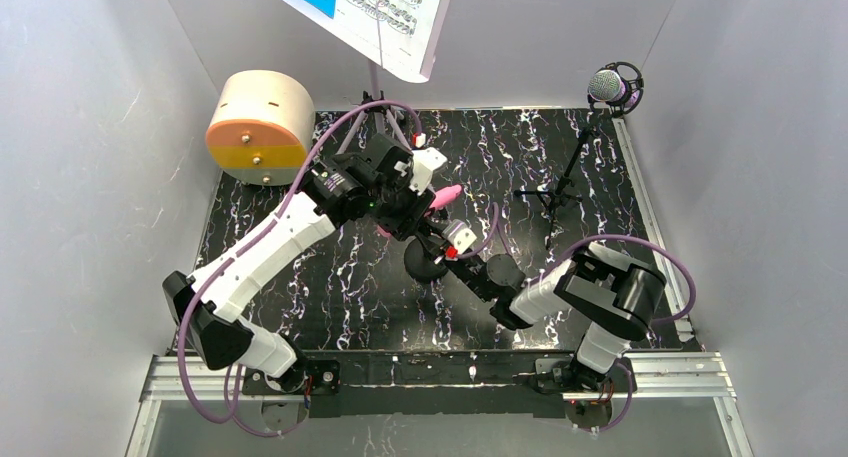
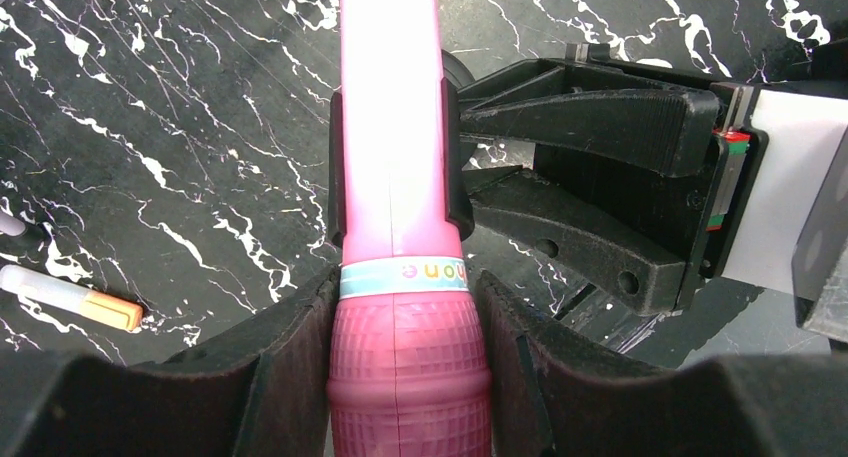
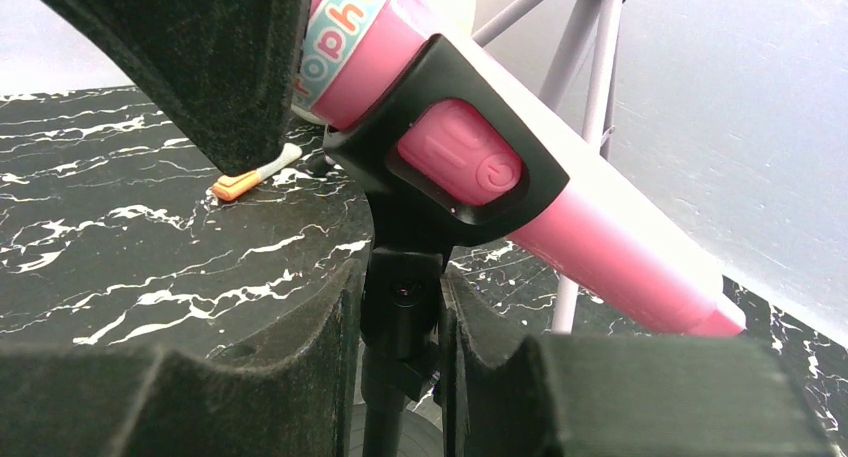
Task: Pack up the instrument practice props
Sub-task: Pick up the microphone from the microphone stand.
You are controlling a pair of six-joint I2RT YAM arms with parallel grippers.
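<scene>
The microphone (image 2: pixel 390 127) is pink, its holder (image 3: pixel 395 227) black, the table (image 2: pixel 180 127) white-veined black.

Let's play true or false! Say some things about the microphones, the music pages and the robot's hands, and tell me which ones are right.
1. The pink microphone sits in a black clip. True.
2. The right gripper is shut on the black post under that clip. True.
3. The silver-mesh mic lies flat in the middle of the table. False: it stands on its tripod at the far right corner.
4. The sheet music lies flat on the table. False: it is propped up at the back, above the table.
5. The left gripper has a finger on each side of the pink microphone. True.
</scene>
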